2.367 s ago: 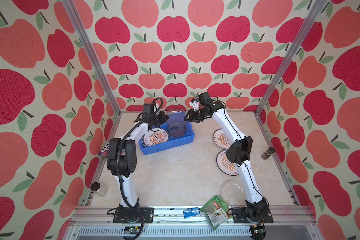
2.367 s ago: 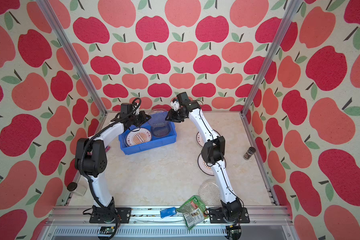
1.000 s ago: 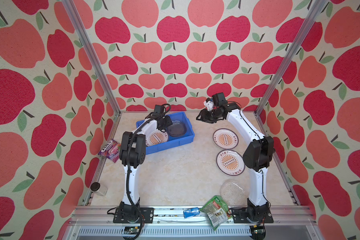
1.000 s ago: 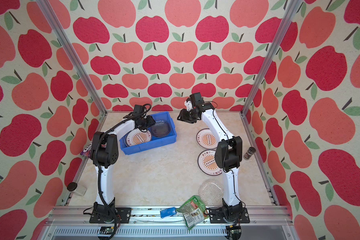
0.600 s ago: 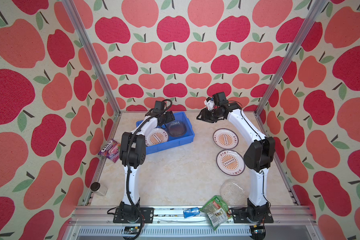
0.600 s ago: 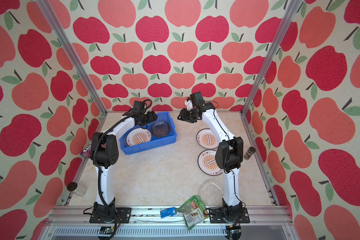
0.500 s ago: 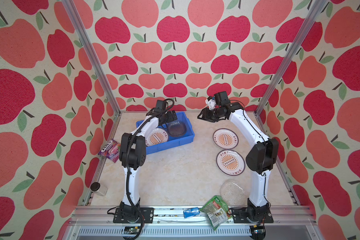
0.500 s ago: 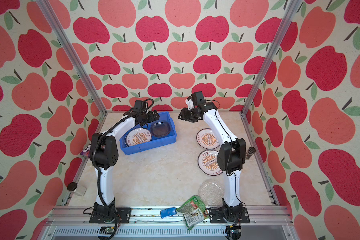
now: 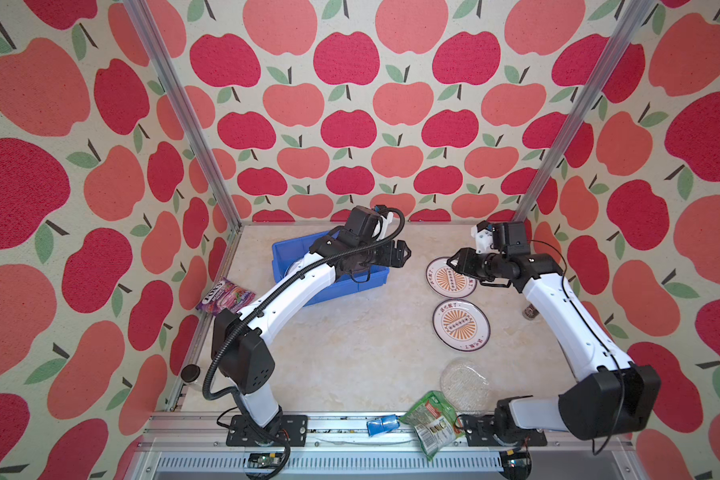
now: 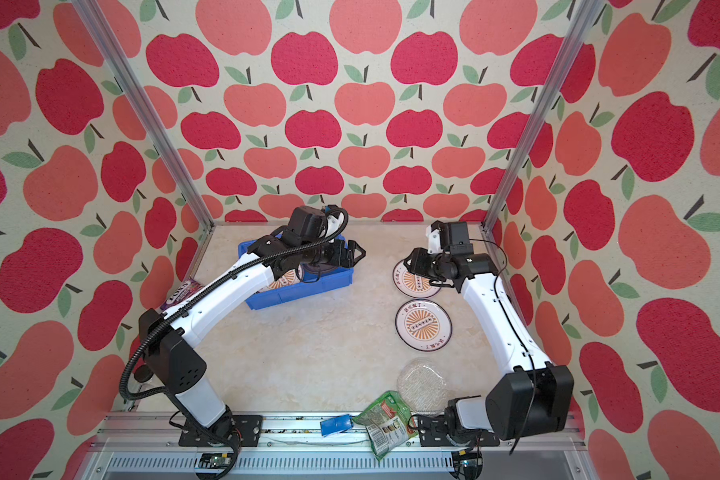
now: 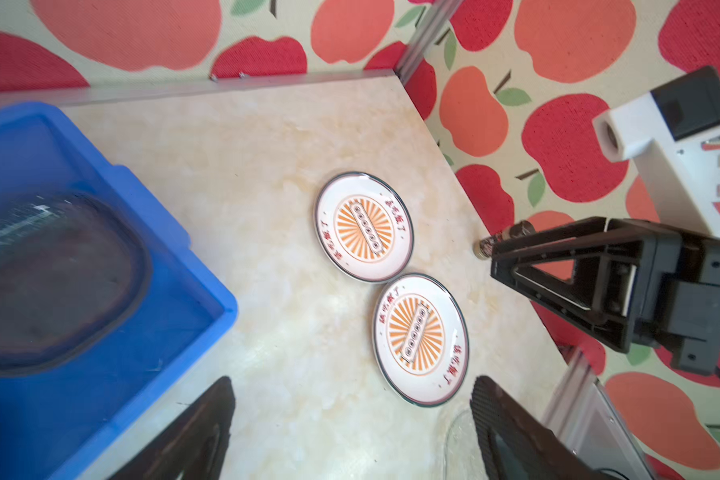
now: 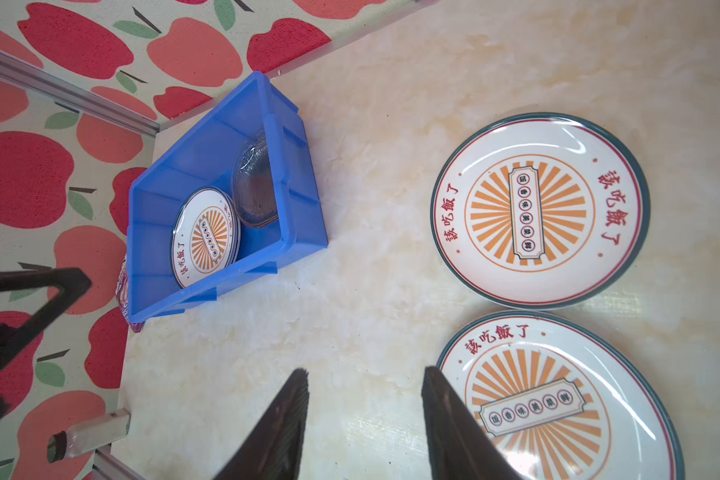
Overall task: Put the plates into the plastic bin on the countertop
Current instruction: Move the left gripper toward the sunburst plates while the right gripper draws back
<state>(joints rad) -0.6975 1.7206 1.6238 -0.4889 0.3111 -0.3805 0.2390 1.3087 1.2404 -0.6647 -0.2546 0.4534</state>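
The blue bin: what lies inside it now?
In the right wrist view the blue bin holds a sunburst plate and a smoky glass plate beside it. What lies beneath them is covered; in both top views the left arm hides most of the inside.

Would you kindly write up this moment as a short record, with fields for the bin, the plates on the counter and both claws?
bin: blue bin, back left of countertop
inside bin: at least one sunburst plate, smoky glass plate
on countertop: farther sunburst plate, nearer sunburst plate, clear glass plate
left claw: open, empty, near the bin's right end
right claw: open, empty, at the farther sunburst plate's rim
clutter: green snack bag, purple candy packet
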